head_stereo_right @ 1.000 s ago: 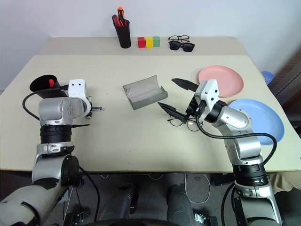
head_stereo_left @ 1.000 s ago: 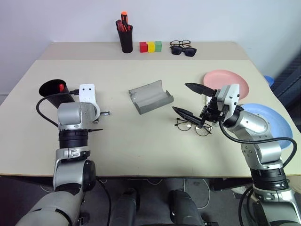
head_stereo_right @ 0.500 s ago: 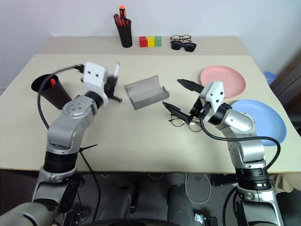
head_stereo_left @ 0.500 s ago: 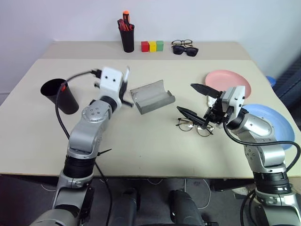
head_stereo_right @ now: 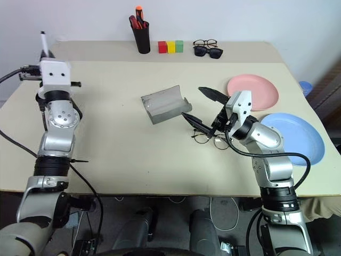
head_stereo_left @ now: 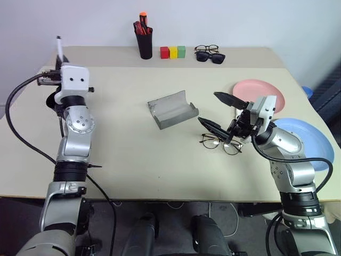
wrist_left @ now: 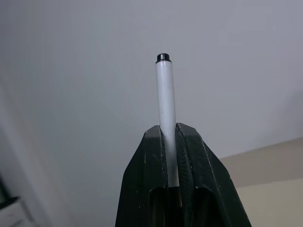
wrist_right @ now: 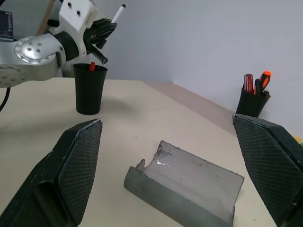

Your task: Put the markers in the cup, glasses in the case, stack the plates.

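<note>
Slim white black-tipped marker (wrist_left: 165, 118), upright, pinched in left gripper (wrist_right: 102, 30) directly above wide black plastic cup (wrist_right: 90, 90); right gripper (head_stereo_left: 222, 113) spread wide.

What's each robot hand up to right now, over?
Left gripper shut on white marker, raised above the black cup; red marker inside. Right gripper open over the glasses, beside open case. Nothing blocking.

At the table's (head_stereo_left: 160, 154) far edge: pen holder (head_stereo_left: 143, 45) with orange-red markers (head_stereo_left: 140, 24), 3 coloured blocks (head_stereo_left: 172, 52), black sunglasses (head_stereo_left: 209, 57)
</note>
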{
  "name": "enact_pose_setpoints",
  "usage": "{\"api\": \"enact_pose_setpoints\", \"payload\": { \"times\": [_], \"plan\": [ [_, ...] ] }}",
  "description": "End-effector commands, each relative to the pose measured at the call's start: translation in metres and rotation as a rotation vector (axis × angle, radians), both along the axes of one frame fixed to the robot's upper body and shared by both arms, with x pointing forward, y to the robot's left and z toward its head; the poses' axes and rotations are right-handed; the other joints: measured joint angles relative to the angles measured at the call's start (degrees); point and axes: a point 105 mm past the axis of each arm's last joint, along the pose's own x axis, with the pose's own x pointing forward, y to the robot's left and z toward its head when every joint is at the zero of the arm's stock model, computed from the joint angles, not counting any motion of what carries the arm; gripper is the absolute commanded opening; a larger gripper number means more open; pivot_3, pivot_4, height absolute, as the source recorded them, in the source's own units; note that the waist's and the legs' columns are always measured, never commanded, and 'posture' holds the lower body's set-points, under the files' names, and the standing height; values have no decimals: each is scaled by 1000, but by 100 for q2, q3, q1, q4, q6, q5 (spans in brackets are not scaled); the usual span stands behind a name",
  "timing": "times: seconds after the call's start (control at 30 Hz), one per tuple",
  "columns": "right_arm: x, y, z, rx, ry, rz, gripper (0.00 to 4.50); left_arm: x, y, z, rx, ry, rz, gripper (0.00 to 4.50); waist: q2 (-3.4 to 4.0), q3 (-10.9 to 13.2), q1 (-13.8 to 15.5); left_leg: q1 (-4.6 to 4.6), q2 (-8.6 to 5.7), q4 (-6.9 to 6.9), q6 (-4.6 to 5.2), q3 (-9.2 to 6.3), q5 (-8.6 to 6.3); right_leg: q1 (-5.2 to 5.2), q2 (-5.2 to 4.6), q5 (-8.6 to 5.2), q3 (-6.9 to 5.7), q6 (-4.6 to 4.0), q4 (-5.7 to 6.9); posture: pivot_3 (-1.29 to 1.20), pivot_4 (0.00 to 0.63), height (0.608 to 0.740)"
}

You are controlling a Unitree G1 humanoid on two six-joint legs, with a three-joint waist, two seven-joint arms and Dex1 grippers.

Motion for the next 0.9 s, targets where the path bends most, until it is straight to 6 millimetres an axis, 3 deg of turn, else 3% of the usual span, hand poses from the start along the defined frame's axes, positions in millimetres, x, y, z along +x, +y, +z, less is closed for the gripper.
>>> {"api": "enact_pose_setpoints", "payload": {
  "times": [0.03,0.2,0.4,0.43,0.47,0.57,0.6,0.8,0.9],
  "plan": [
    [-1,2,13,10,-55,11,4500,-5,11,13,23,-63,41,57,0,0,-1,0,0,0,0,0,0,0,0,0,0,0,2,0,150,740],
    [-1,0,14,7,-55,7,4500,-9,28,-7,22,-10,97,57,0,0,-25,1,1,-1,-1,0,0,-2,0,0,0,1,5,0,150,740],
    [-1,-1,16,3,-55,3,4500,-7,29,-22,19,28,97,57,0,0,-19,3,1,0,-1,0,0,-3,0,0,0,0,10,0,150,740],
    [-1,-1,16,1,-55,3,4500,-7,29,-23,16,34,98,804,0,0,-16,3,1,0,-1,0,0,-3,0,0,0,0,10,0,150,740],
    [-1,-1,17,-1,-55,2,4500,-6,28,-24,20,34,92,1109,0,0,-12,3,1,0,-1,0,0,-2,0,0,0,0,10,0,150,740],
    [-2,-2,18,-4,-55,-3,4500,-5,24,-27,10,32,67,2671,0,0,-11,2,1,0,-1,0,0,-2,0,0,0,1,9,0,150,740],
    [-2,-3,18,-6,-54,-7,4500,-5,20,-27,3,30,36,3149,0,0,-12,2,1,0,-1,0,0,-2,0,0,0,0,9,0,150,740],
    [-3,-8,18,-10,-50,-37,4500,4,-18,-17,-115,32,-205,3149,0,0,-7,1,1,1,-1,0,0,-2,0,1,0,0,9,0,150,740],
    [-5,-15,17,-10,-49,-76,4500,12,-72,-2,-142,122,-473,3149,-3,0,14,-2,1,3,-1,-1,0,-1,-1,0,0,0,8,0,150,740]
  ]
}}
